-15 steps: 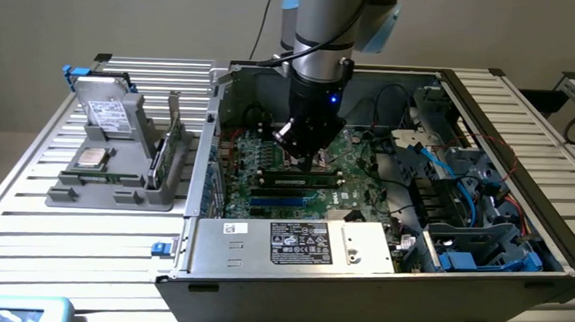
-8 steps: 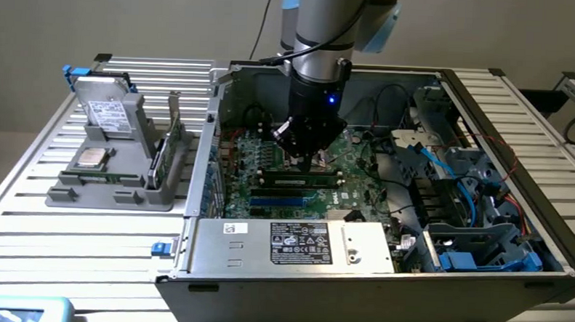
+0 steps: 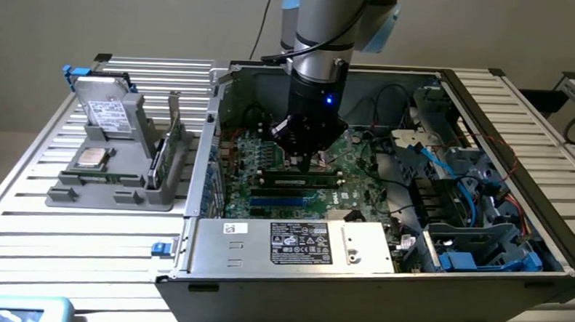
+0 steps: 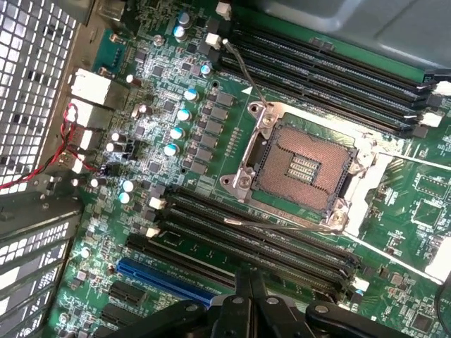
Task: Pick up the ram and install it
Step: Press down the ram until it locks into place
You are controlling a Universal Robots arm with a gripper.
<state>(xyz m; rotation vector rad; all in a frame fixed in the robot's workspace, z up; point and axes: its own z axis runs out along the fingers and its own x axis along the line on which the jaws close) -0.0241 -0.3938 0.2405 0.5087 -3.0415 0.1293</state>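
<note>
Ram (image 3: 301, 181) lies seated along a black slot on the motherboard (image 3: 268, 164) inside the open case (image 3: 359, 295) (chips facing sideways). Gripper (image 3: 307, 156) hovers just above it, fingers (image 4: 248, 292) pressed together, holding nothing. Empty CPU socket (image 4: 299, 169) nearby.

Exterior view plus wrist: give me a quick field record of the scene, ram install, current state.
setting: open computer case on a slatted metal table
gripper: shut, low over the motherboard inside the case
ram: one stick lies along a slot just below the gripper; contact cannot be told
processor socket: open and empty
memory slots: black slots beside the socket
tray: grey holder on the exterior view's left, with a silver processor chip
</note>
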